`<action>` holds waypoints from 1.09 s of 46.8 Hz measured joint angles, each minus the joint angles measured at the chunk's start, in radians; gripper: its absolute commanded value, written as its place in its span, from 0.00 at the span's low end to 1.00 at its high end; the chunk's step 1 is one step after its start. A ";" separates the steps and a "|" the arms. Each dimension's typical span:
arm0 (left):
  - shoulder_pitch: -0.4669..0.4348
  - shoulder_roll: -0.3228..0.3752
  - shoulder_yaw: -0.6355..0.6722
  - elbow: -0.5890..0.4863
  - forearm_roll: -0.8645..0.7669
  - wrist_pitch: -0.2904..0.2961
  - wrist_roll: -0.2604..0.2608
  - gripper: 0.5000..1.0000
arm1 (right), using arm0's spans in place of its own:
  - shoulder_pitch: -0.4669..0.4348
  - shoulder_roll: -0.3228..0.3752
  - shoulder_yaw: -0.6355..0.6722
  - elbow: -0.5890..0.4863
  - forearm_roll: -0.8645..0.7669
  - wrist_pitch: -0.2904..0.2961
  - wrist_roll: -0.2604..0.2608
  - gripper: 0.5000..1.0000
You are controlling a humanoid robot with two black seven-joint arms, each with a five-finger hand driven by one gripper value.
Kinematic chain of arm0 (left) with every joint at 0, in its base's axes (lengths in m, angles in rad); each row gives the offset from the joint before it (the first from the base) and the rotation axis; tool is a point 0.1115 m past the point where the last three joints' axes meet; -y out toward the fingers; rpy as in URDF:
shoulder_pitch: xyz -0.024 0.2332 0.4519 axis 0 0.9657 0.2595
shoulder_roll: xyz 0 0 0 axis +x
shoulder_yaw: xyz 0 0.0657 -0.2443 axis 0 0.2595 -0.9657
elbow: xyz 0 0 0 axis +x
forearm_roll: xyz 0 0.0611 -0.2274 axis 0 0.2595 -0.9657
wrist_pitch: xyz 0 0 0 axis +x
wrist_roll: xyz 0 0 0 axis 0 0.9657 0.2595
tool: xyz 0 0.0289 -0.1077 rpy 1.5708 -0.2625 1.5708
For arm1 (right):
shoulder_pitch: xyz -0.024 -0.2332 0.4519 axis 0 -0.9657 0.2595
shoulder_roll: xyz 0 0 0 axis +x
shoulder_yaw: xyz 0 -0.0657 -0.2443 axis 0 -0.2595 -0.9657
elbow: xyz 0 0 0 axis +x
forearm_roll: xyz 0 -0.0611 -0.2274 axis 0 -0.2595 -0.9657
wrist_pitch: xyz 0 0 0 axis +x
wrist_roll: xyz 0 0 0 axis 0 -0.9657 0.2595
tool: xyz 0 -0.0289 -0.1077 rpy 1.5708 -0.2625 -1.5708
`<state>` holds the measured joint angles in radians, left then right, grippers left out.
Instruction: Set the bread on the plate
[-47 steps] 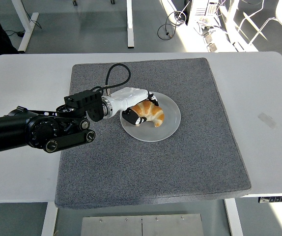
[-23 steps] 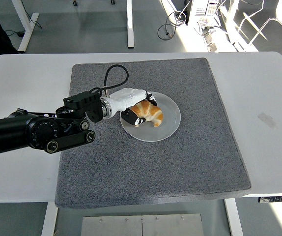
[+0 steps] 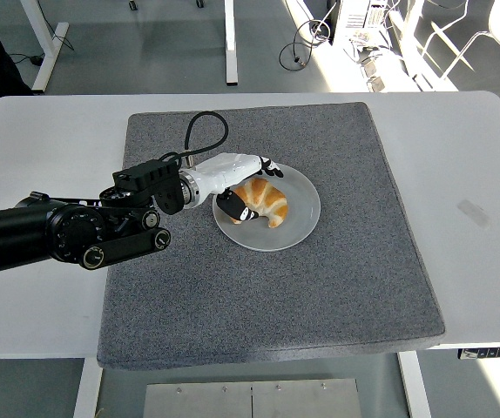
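Croissant-shaped bread (image 3: 264, 201) lies on the white plate (image 3: 300, 225), left of its centre. Left hand (image 3: 243, 185) wraps it from the left, fingers (image 3: 235, 208) opening around the near and far sides, releasing it. Plate sits on grey mat (image 3: 320, 287) atop white counter (image 3: 476, 261). Black left arm (image 3: 67, 231) reaches in from left edge.

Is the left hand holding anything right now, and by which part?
No: the left hand is releasing the croissant, fingers opening around its left end, over the plate.
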<state>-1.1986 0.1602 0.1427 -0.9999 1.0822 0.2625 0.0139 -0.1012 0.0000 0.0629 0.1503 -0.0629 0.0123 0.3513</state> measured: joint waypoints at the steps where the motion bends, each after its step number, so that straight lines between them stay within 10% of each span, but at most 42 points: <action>1: 0.000 0.002 -0.008 0.000 0.000 0.004 0.000 0.70 | 0.000 0.000 0.000 0.000 0.000 0.000 0.000 1.00; 18: 0.014 0.033 -0.229 0.000 -0.193 0.051 -0.034 0.70 | 0.000 0.000 0.000 0.000 0.000 0.000 0.000 1.00; 32: 0.116 0.042 -0.389 0.020 -0.459 0.212 -0.266 0.67 | 0.000 0.000 0.000 0.000 0.000 0.000 0.000 1.00; 51: 0.228 -0.002 -0.659 0.190 -0.847 0.206 -0.421 0.65 | 0.000 0.000 0.000 0.000 0.000 0.000 0.000 1.00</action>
<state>-0.9705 0.1584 -0.5164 -0.8099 0.2348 0.4686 -0.4075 -0.1012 0.0000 0.0629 0.1503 -0.0629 0.0123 0.3514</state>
